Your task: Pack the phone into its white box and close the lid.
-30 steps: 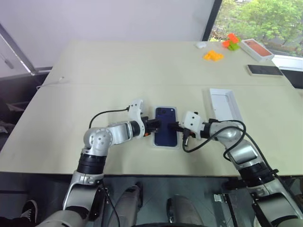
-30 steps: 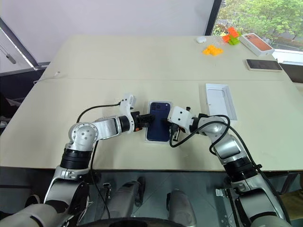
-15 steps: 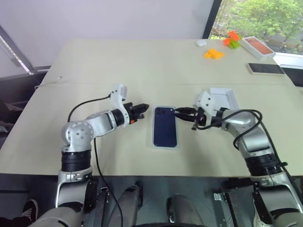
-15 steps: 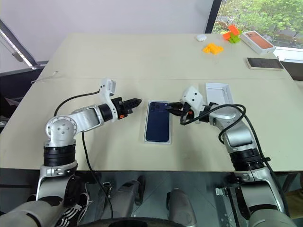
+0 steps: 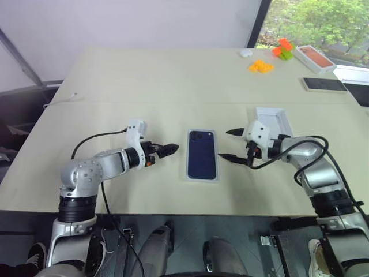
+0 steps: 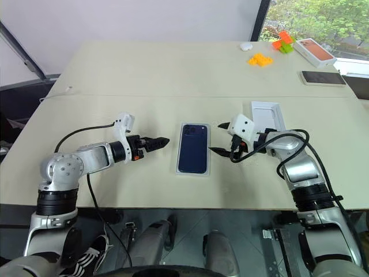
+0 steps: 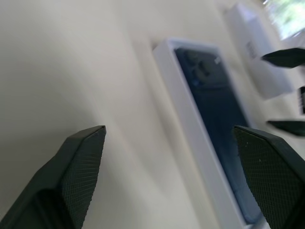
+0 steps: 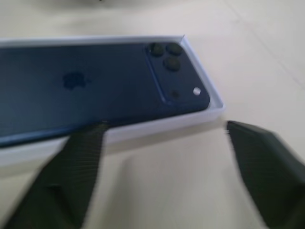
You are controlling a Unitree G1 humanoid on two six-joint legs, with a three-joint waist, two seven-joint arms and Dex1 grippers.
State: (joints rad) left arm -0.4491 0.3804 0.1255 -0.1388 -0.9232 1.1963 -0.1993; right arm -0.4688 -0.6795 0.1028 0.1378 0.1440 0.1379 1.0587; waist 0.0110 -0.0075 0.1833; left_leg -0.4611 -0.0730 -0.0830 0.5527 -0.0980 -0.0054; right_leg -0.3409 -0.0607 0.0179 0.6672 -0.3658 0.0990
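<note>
Wide pale beige surface (image 5: 173,75) seen carrying everything, a seam running across its middle. Shallow white rectangular cardboard box (image 5: 188,154) noted near the front centre, lying flat and uncovered. Dark navy-blue slim phone (image 5: 201,154) found seated inside that box, glossy back up, camera cluster at the far corner. Thin white rectangular cardboard lid (image 5: 273,122) observed to the right of the box, well apart from it, hollow side up. Left gripper (image 5: 167,149) recorded hovering left of the box, fingers apart, tips aimed at the box and clear of it. Right gripper (image 5: 229,144) recorded just right of the box, in front of the lid, fingers spread wide, touching nothing. Orange-topped white box (image 5: 312,59), black phone with a pale rim (image 5: 322,85) and small orange and green blocks (image 5: 260,67) logged at the far right corner.
</note>
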